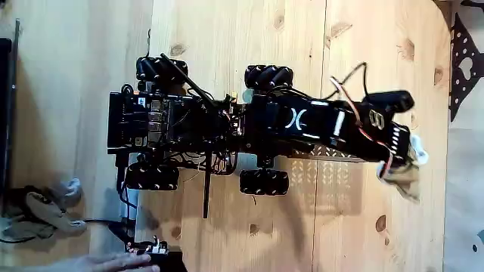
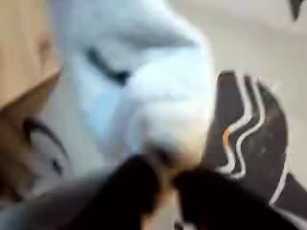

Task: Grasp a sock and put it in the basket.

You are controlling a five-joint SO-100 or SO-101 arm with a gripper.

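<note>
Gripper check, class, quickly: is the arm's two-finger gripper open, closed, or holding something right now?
Gripper: closed on the small pale off-white fabric sock; in the wrist view the sock is pinched between the dark fingers.

In the fixed view, a white mark like two curved brackets set back to back, close to ")(", stands on the black arm [image 1: 302, 119]. Further along the same arm sits a white figure that reads as "8" (small and somewhat blurred). Nothing legible appears in the wrist view.
</note>
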